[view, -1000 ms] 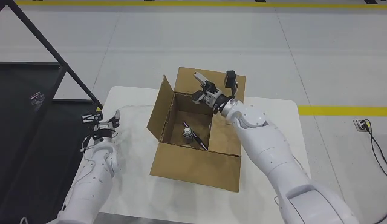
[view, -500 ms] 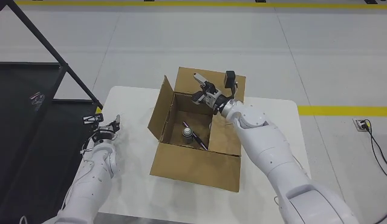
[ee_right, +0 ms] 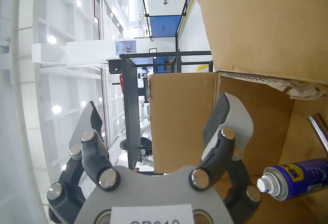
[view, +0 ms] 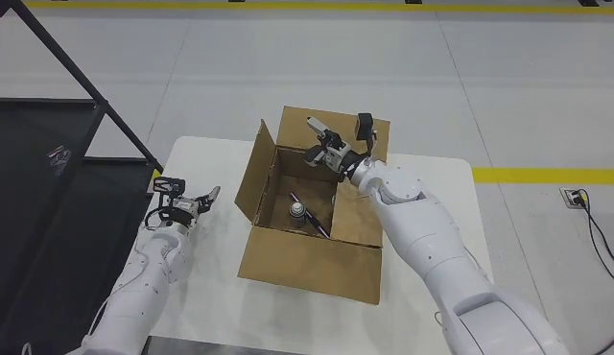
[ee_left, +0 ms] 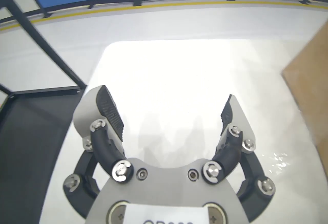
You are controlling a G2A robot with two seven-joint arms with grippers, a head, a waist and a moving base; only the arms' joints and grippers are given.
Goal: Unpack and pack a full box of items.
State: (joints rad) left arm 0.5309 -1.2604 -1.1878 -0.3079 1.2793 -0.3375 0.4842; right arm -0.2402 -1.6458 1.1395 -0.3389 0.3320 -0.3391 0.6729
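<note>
An open cardboard box (view: 305, 249) stands in the middle of the white table (view: 213, 288), its flaps spread. Inside lie a spray can (view: 297, 207) and a thin dark tool (view: 317, 221); the right wrist view shows the blue can (ee_right: 294, 179) and a metal rod (ee_right: 317, 130). My right gripper (view: 320, 139) hangs open over the box's far edge, nothing between its fingers (ee_right: 220, 115). My left gripper (view: 188, 200) is open above the bare table left of the box, its pads (ee_left: 110, 109) empty, with the box wall (ee_left: 310, 86) off to one side.
A black metal frame (view: 86, 96) with a dark cloth bin stands beside the table's left edge. A box flap (view: 251, 168) leans out toward the left arm. Bare tabletop lies left of the box and along the right side.
My left gripper has moved right, away from the table's left edge toward the box. The right arm and the box contents have stayed put.
</note>
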